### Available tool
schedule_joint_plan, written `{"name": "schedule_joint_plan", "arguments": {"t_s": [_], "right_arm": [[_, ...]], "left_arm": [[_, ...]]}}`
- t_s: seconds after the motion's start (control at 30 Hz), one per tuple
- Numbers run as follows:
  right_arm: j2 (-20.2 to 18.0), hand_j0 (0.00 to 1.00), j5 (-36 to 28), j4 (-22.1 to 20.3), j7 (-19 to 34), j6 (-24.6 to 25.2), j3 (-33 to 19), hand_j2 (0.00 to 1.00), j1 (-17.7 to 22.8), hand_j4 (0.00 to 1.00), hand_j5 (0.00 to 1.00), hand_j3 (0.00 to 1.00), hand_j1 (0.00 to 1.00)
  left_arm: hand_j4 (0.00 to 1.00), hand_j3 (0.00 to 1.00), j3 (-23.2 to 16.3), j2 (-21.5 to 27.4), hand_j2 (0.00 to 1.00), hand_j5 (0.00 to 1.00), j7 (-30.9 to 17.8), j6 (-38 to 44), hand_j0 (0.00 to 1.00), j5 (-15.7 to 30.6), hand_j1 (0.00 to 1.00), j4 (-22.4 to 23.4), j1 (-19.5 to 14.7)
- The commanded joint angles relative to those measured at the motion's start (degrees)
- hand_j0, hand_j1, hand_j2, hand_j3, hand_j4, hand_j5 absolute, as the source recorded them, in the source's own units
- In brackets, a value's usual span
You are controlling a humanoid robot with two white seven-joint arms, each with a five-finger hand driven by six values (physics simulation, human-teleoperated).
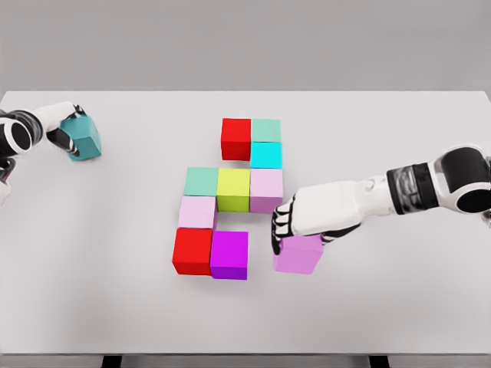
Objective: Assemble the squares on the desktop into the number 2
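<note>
Right hand [295,222], lower right of centre: fingers curled down over a violet cube [298,255], which is gripped on the white table [399,307], just right of the magenta cube [229,255] with a gap between.

Left hand [65,134], upper left: a teal cube [83,136] is clasped, well apart from the rest.

Centre: nine cubes are set touching in a stepped figure, from the red cube [236,139] at top to another red cube [192,251] at bottom left.
</note>
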Motion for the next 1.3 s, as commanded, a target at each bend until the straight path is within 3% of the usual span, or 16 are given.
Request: {"name": "schedule_joint_plan", "arguments": {"t_s": [0.0, 0.23, 0.5, 0.87, 1.27], "right_arm": [[1.16, 0.44, -0.22, -0.01, -0.03, 0.16, 0.18, 0.44, 0.00, 0.44, 0.44, 0.44, 0.44], [3.27, 0.44, 0.14, 0.08, -0.03, 0.16, 0.18, 0.44, -0.09, 0.44, 0.44, 0.44, 0.44], [3.18, 0.44, 2.07, 0.08, -0.03, 0.16, 0.27, 0.44, -0.09, 0.44, 0.44, 0.44, 0.44], [3.89, 0.51, 4.79, 0.08, -0.03, 0.16, 0.27, 0.51, -0.09, 0.51, 0.51, 0.51, 0.51], [5.03, 0.51, 4.79, 0.08, -0.03, 0.16, 0.27, 0.51, -0.18, 0.51, 0.51, 0.51, 0.51]], "left_arm": [[0.49, 0.49, -0.01, 0.00, 0.49, 0.49, 0.02, -0.07, 0.49, -0.17, 0.49, -0.28, 0.00], [0.44, 0.44, -0.45, -2.55, 0.44, 0.44, 0.02, -0.07, 0.44, -1.14, 0.44, -0.36, -1.49], [0.42, 0.42, -0.45, -5.54, 0.42, 0.42, 0.02, -0.07, 0.42, -4.13, 0.42, -0.63, -2.11], [0.41, 0.41, -0.89, -8.18, 0.41, 0.41, 0.02, -0.15, 0.41, -5.80, 0.41, -1.77, -2.64], [0.41, 0.41, -3.00, -10.46, 0.41, 0.41, 0.02, -0.15, 0.41, -7.38, 0.41, -2.74, -3.08]]}}
